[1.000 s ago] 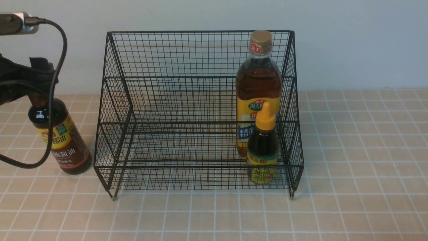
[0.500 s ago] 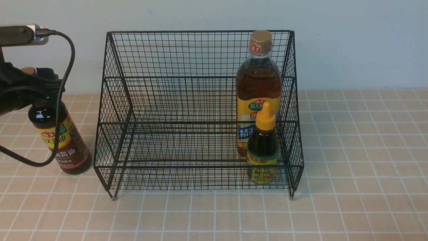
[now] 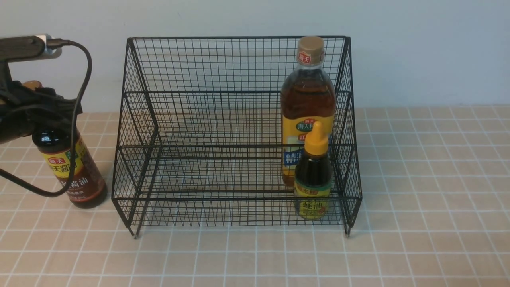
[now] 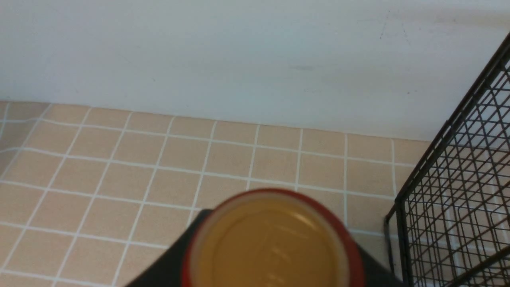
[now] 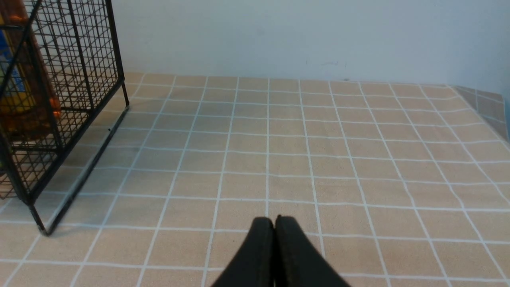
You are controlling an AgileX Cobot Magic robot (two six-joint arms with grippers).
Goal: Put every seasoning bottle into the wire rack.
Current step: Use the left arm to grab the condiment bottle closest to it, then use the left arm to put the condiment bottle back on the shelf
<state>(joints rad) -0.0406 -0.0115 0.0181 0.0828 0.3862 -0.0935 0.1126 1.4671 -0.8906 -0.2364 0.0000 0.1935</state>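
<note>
The dark bottle (image 3: 73, 171) with a red-brown cap stands tilted on the tiles, left of the wire rack (image 3: 239, 38). My left gripper (image 3: 38, 109) is shut on its neck. The cap (image 4: 271, 243) fills the space between the black fingers in the left wrist view. The tall amber bottle (image 3: 307, 103) stands on the rack's upper tier at the right. The small dark bottle (image 3: 313, 175) with a yellow nozzle stands in front of it on the lower tier. My right gripper (image 5: 275, 220) is shut and empty over bare tiles, out of the front view.
The table is covered in beige tiles, with a pale wall behind. A cable (image 3: 75, 119) hangs from the left arm in front of the dark bottle. The rack's corner (image 4: 438, 223) is close beside the held bottle, and its side and foot (image 5: 115, 52) show in the right wrist view.
My left arm has moved a little right. The dark bottle's base has shifted slightly left, and its cap now peeks above the gripper. The right gripper and the rack's bottles have not moved.
</note>
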